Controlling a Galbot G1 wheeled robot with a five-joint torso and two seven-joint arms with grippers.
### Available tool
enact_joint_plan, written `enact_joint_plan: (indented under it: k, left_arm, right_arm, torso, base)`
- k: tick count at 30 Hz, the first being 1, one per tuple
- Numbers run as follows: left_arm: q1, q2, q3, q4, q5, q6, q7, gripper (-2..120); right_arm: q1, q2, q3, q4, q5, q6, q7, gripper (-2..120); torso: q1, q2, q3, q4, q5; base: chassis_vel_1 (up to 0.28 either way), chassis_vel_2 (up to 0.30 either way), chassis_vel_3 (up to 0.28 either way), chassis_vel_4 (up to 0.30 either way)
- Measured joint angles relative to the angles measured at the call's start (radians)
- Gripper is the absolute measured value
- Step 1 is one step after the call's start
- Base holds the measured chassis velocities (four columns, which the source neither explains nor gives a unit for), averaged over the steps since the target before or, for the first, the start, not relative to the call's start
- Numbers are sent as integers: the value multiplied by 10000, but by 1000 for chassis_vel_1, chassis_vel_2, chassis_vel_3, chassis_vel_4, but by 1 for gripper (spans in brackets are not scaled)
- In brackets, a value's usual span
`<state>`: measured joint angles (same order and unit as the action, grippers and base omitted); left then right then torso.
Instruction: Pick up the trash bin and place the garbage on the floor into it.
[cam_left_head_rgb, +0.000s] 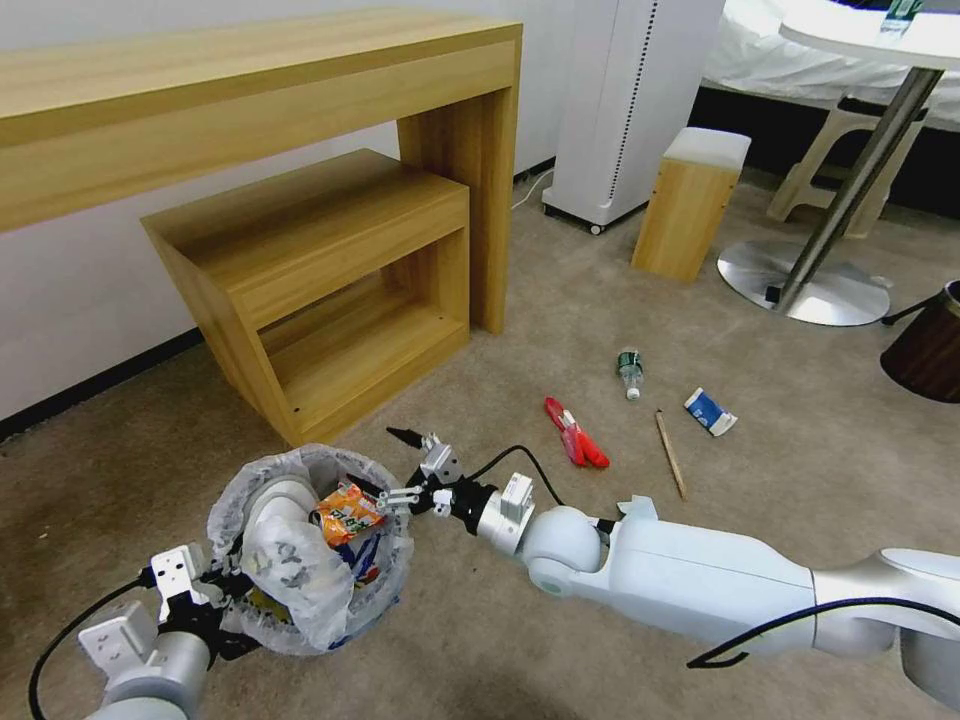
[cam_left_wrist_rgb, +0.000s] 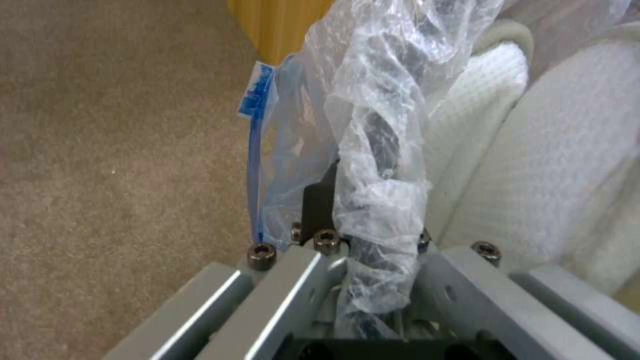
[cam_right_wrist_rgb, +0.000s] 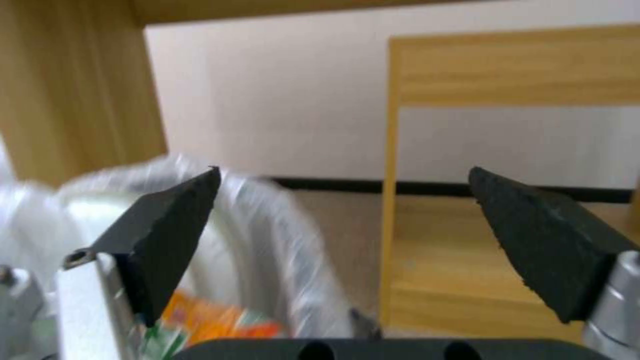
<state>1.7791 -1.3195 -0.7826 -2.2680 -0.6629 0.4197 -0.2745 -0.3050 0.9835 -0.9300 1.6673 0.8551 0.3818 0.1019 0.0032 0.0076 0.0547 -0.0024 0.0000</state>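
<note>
The trash bin (cam_left_head_rgb: 385, 590), lined with a crinkled translucent bag, is at the lower left of the head view. It holds white slippers (cam_left_head_rgb: 285, 540) and an orange wrapper (cam_left_head_rgb: 348, 512). My left gripper (cam_left_head_rgb: 225, 585) is shut on the bin's near rim; the left wrist view shows its fingers (cam_left_wrist_rgb: 320, 200) clamping the bagged rim (cam_left_wrist_rgb: 377, 200), with a slipper (cam_left_wrist_rgb: 553, 175) beside it. My right gripper (cam_left_head_rgb: 392, 465) stands open at the bin's far rim, nothing between its fingers (cam_right_wrist_rgb: 167, 225). A small bottle (cam_left_head_rgb: 629, 372), red wrapper (cam_left_head_rgb: 575, 445), wooden stick (cam_left_head_rgb: 671, 453) and white-blue packet (cam_left_head_rgb: 711, 411) lie on the beige carpet.
A wooden desk (cam_left_head_rgb: 250, 90) with a nested shelf unit (cam_left_head_rgb: 330, 290) stands behind the bin. A white appliance (cam_left_head_rgb: 625, 110), a wooden box stool (cam_left_head_rgb: 690, 200), a round table base (cam_left_head_rgb: 805, 285) and a brown bin (cam_left_head_rgb: 925, 345) stand at the right.
</note>
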Motion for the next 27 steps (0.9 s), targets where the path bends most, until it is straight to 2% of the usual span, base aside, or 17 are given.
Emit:
enact_joint_plan:
  k: [12,15,19,27]
  left_arm:
    - [-1,116,-43,111,-7,-16,73,0]
    - [15,111,-67,111,52,-69,140,0]
    - [-16,215,-112,201,162,-141,236,0]
    - [-14,283,-104,303,282,-158,277,0]
  right_arm:
    - [-895,-749,1867,431,288,-229,1000,100]
    - [-1118,-915,2438,415,331,-491,1492,100]
    - [-1885,-1529,3871,174,55,-1286,2778,100]
    - [-2746,-2288,5088,-53,-373,-1571,3289,100]
  torso:
    - [0,0,0,-2,0]
    - [0,0,0,1,1]
    - [0,0,0,-1,2]
    - [0,0,0,-2,3]
  base:
    - [0,0,0,0]
    - [0,0,0,0]
    - [0,0,0,0]
    - [0,0,0,0]
